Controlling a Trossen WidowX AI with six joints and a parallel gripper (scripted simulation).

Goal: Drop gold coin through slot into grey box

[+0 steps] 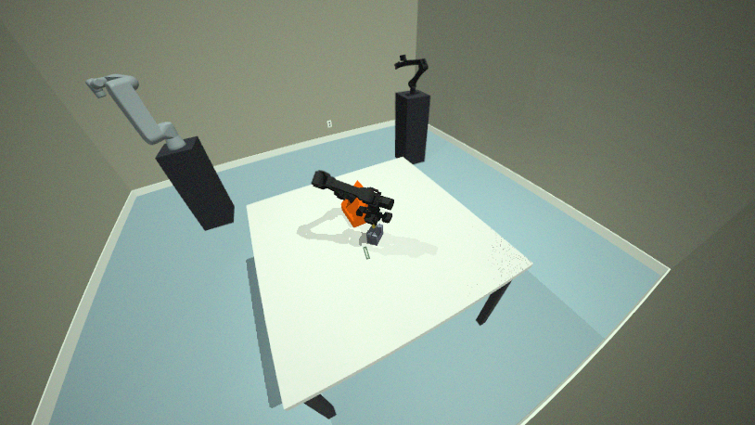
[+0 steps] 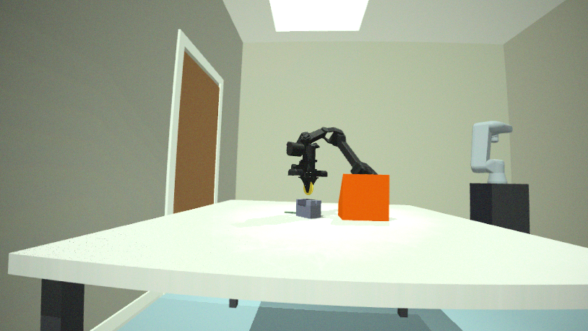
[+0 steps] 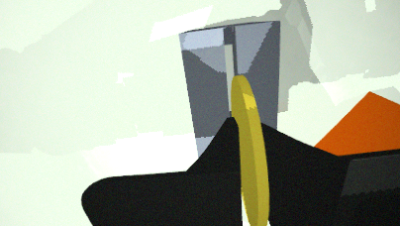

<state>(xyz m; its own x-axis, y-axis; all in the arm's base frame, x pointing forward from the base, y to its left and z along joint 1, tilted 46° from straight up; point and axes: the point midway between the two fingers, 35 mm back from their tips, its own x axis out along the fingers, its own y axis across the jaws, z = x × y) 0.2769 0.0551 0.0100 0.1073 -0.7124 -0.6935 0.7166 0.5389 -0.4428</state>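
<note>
While I watched, gripper (image 2: 307,183) clamped tight on gold coin (image 3: 250,149), edge above slot (image 3: 229,58) of grey box (image 2: 308,208).

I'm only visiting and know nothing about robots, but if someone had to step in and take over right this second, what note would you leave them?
Gripper: jaws shut on the gold coin, held on edge, hanging above the grey box.
Wrist view: coin edge looks roughly in line with the slot in the lid.
Green holder: vacant, on the table beside the box.
Done: coin picked up and carried over the box.
Left: lower it, check the alignment, release it through the slot.
</note>
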